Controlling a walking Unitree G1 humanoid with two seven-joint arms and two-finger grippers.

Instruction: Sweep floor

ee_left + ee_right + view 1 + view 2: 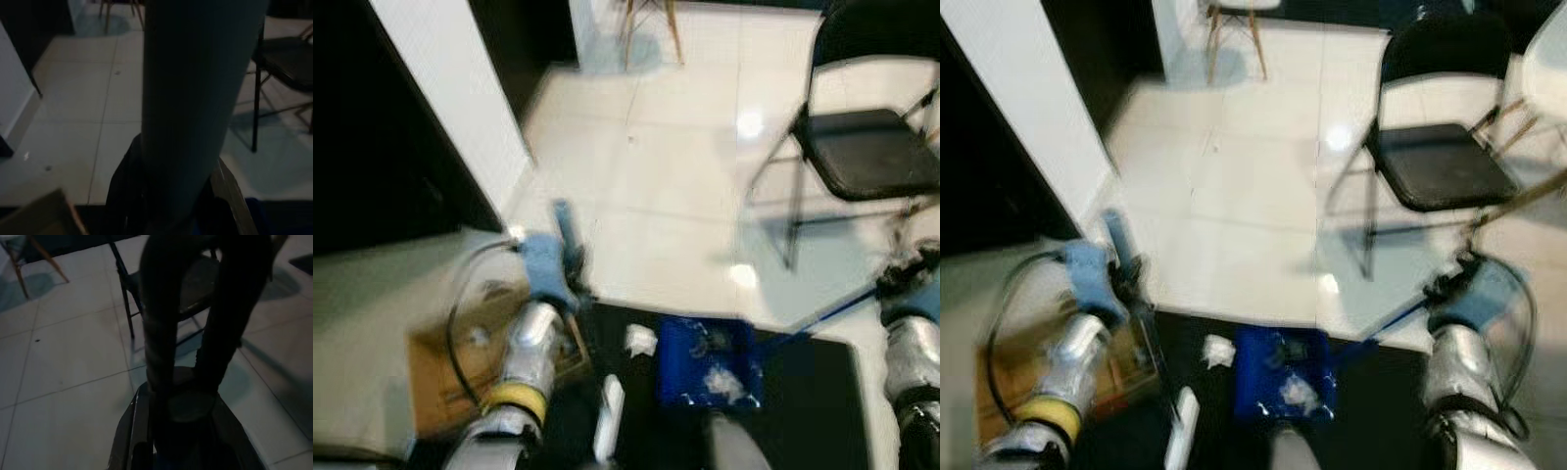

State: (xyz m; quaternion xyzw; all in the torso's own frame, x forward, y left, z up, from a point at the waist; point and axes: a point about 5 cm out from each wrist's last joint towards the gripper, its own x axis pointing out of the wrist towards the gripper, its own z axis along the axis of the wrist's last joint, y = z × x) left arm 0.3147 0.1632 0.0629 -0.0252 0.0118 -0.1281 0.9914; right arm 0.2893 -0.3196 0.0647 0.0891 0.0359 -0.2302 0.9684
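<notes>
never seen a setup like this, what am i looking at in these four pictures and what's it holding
This is a walking robot sweeping a floor. The two bright pictures come from cameras in its head, looking down at its silver arms. The two dark ones come from cameras on its wrists. On the floor, on a black mat, lies a blue dustpan with scraps in it, and crumpled paper beside it. A folding chair stands ahead. The left hand grips a thick handle; the right hand grips the dustpan's long handle.
</notes>
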